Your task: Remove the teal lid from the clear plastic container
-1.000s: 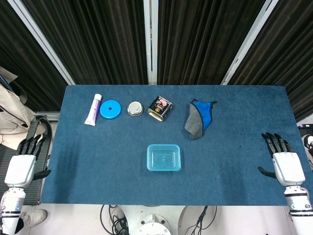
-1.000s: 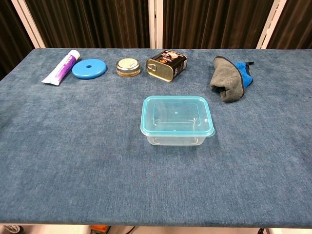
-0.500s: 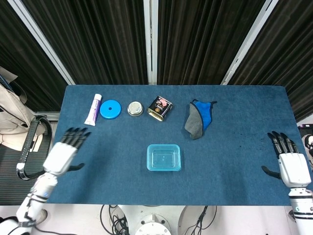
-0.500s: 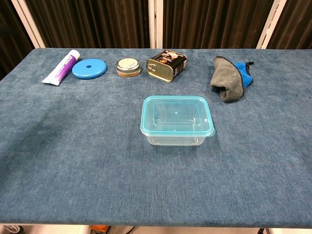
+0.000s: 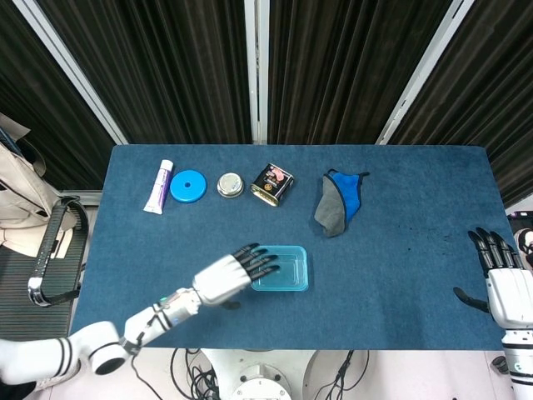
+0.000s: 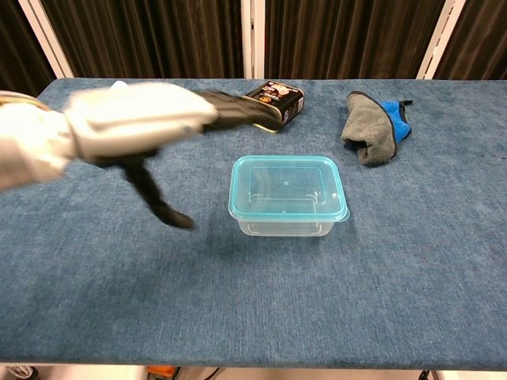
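- Along the far edge, a tube point(image 5: 157, 186), blue disc point(image 5: 187, 186), two tins and a cloth point(image 5: 340, 202) are lying clear.
- Your left hand point(image 5: 232, 274) is hovering, fingers spread and empty, just left of the mid-table container point(image 5: 279, 268), teal lid point(image 6: 287, 188) on.
- Your right hand point(image 5: 506, 287) is idling, fingers spread, far right.

left hand point(image 5: 233, 276) | white shell | black fingers point(image 5: 261, 257) | right hand point(image 5: 504, 286) same

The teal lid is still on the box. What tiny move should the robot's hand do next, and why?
Probably bring the left hand down onto the near-left edge of the teal lid. The hand is open, hovering beside the clear plastic container, and touches nothing yet. The lid looks fully seated, and the right hand waits far away at the table edge.
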Motion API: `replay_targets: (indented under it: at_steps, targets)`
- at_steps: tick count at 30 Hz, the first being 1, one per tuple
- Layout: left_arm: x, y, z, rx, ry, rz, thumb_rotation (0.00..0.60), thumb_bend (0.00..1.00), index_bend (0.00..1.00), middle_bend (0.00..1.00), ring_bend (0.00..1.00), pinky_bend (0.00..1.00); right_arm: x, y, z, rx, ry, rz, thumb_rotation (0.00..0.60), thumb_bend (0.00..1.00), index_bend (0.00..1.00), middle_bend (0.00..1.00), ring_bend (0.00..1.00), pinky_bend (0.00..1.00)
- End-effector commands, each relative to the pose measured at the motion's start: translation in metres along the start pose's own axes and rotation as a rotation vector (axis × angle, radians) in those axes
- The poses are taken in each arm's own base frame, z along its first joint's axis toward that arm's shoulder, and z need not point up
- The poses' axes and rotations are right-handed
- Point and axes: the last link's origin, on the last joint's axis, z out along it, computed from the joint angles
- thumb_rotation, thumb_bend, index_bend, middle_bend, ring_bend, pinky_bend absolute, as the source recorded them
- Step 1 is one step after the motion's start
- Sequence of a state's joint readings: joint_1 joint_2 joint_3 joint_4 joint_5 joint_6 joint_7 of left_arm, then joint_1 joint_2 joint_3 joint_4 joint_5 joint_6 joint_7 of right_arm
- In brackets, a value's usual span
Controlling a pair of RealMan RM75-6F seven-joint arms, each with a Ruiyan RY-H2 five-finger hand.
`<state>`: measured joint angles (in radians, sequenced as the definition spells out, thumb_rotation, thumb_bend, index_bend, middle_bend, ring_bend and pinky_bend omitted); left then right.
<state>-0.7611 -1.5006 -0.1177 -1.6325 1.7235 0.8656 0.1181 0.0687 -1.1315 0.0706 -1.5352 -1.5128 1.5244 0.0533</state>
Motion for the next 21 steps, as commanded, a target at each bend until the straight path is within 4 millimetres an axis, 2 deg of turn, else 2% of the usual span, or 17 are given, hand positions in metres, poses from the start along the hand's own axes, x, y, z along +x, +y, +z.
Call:
replay_targets:
  at_steps: [1,6,10,15,21]
  targets:
    - [-0.008,0.015,0.028,-0.049,-0.034,-0.025,0.600,0.02,0.06,0.00,0.00,0.00,0.000,0.001,-0.001,-0.002,-0.003,-0.001,0.600,0.00,0.00,0.05,0.03,0.15]
    - [-0.016,0.015,0.065,-0.017,-0.062,-0.027,0.600,0.02,0.05,0.00,0.00,0.00,0.002,0.001,-0.003,-0.003,0.005,0.002,0.600,0.00,0.00,0.05,0.03,0.15]
    - [-0.018,0.008,0.084,0.056,-0.069,-0.055,0.600,0.02,0.03,0.00,0.00,0.00,0.002,0.002,-0.005,-0.002,0.010,0.004,0.600,0.00,0.00,0.05,0.03,0.15]
    - [-0.015,-0.006,0.095,0.154,-0.062,-0.069,0.600,0.02,0.03,0.00,0.00,0.00,0.002,0.003,-0.004,-0.004,0.008,0.005,0.600,0.00,0.00,0.05,0.03,0.15]
    - [-0.007,-0.032,0.097,0.258,-0.086,-0.105,0.600,0.02,0.03,0.00,0.00,0.00,0.001,0.004,-0.002,0.004,0.006,0.012,0.600,0.00,0.00,0.05,0.03,0.15]
